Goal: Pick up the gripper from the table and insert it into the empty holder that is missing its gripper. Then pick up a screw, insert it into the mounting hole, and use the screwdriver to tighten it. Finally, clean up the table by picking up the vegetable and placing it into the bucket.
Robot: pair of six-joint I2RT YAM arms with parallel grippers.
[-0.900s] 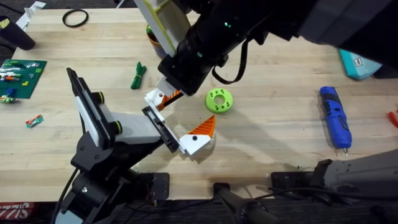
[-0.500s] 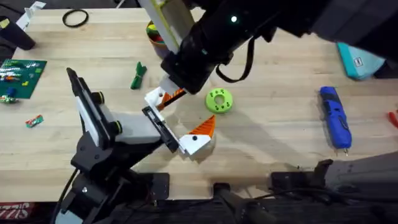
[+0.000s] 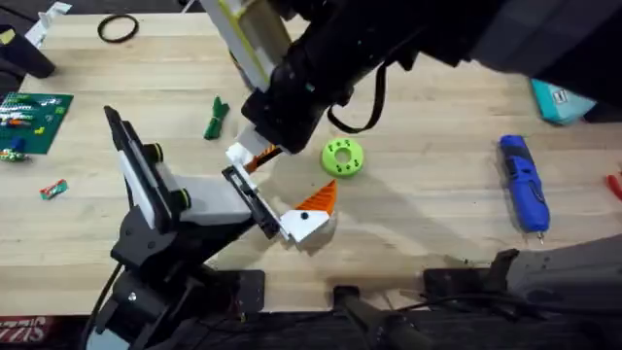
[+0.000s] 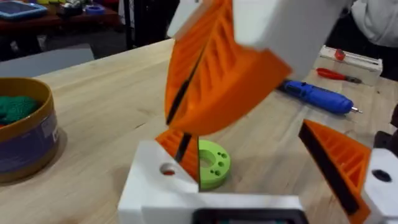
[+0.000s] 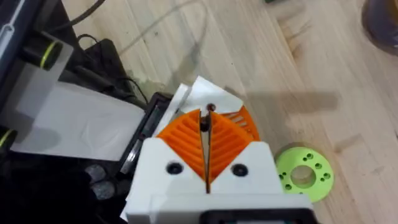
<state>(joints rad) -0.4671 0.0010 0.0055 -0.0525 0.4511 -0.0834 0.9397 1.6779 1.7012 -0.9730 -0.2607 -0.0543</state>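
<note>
On the wooden counter (image 3: 437, 224) the right gripper (image 5: 204, 124) reaches across from the far side, its jaws clenched on a thin dark screw (image 5: 210, 109) just above the left gripper (image 3: 296, 180), whose jaws stand released and wide apart. The bucket (image 4: 22, 134) stands at the far side, the blue screwdriver (image 3: 523, 183) lies well off to the right, and the lime disc (image 3: 342, 157) sits near the middle. The green vegetable (image 3: 215, 119) lies to the left on the counter, and the small white gripper (image 4: 161, 177) with its orange wedge sits in the left arm's holder, its mounting hole facing up.

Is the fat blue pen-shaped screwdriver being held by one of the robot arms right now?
No, the fat blue pen-shaped screwdriver lies alone on the wooden table, far from both arms.
</note>
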